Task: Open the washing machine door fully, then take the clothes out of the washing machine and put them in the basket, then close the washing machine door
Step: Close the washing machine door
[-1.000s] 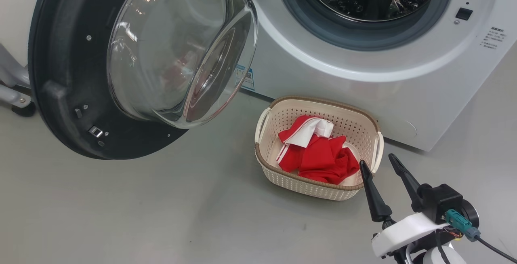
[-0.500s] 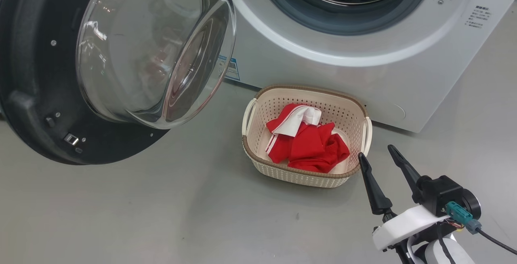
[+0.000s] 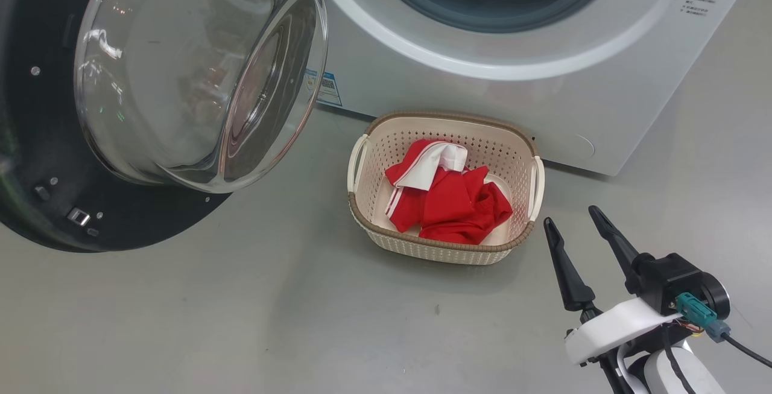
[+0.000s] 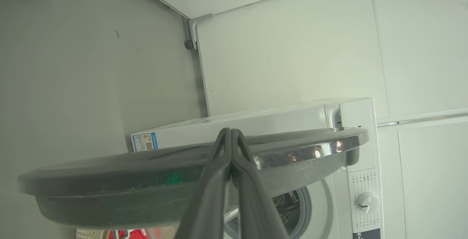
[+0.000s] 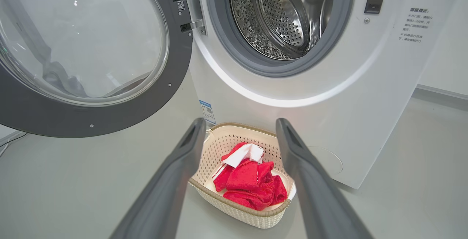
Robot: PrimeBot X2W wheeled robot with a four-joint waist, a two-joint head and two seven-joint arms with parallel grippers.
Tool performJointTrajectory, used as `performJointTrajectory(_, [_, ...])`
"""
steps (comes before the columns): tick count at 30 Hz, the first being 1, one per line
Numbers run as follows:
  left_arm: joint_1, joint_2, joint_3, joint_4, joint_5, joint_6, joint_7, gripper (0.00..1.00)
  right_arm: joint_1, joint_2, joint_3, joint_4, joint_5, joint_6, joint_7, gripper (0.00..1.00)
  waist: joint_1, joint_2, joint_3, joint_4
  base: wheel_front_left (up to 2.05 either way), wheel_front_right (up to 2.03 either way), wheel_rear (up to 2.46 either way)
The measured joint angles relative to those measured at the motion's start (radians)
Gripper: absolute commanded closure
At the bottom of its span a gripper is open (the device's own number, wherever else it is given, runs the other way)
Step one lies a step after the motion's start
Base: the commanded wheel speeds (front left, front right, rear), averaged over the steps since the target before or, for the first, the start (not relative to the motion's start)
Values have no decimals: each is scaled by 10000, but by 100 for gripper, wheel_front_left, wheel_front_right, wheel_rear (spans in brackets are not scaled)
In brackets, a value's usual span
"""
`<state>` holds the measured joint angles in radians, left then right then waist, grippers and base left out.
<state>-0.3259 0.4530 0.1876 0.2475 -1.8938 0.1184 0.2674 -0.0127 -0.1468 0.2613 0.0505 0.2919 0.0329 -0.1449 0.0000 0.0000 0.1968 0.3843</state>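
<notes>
The washing machine [image 3: 482, 86] stands at the top with its door [image 3: 181, 80] swung wide open to the left, glass bowl facing me. Its steel drum [image 5: 285, 15] looks empty. On the floor in front sits the basket [image 3: 440, 252], with the red and white clothes [image 3: 449, 198] heaped inside. My right gripper [image 3: 570, 215] hovers open just right of the basket, nothing between its fingers; in the right wrist view the gripper [image 5: 240, 122] frames the basket [image 5: 241, 215] and clothes [image 5: 248, 180]. My left gripper [image 4: 231, 131] is shut, empty, lying against the outer side of the door [image 4: 109, 180].
Grey floor spreads to the left and front of the basket. A small blue label [image 3: 325, 87] marks the machine's lower left corner. White wall panels stand behind the machine [image 4: 256, 122], and its control dial [image 4: 367, 202] is on the front panel.
The head camera has moved: machine and basket sit further left and higher in the picture, the door larger at the left. The right gripper stays open, slightly farther from the basket.
</notes>
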Motion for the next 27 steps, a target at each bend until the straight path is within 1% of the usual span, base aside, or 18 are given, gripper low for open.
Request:
performJointTrajectory(12, [-407, 10, -257, 483, -59, -17, 589, 100, -3, -44, -36, -98, 0, -2, 44, 0, 0, 0, 126, 48, 0, 0, 0])
performJointTrajectory(15, [-469, 12, -288, 579, -86, -109, 786, 100, -15, -54, -54, -107, 0, -2, 44, 0, 0, 0, 147, 72, 0, 0, 0])
performJointTrajectory(19, [-507, 12, -318, 621, -171, -416, 1118, 100, -63, -73, -73, -107, 0, -2, 44, 0, 0, 0, 149, 98, 0, 0, 0])
performJointTrajectory(27, [-531, -4, -642, 608, -646, -802, 2059, 100, -72, -77, -88, -109, 0, -4, 44, 0, 0, 1, 86, 115, 0, 0, 0])
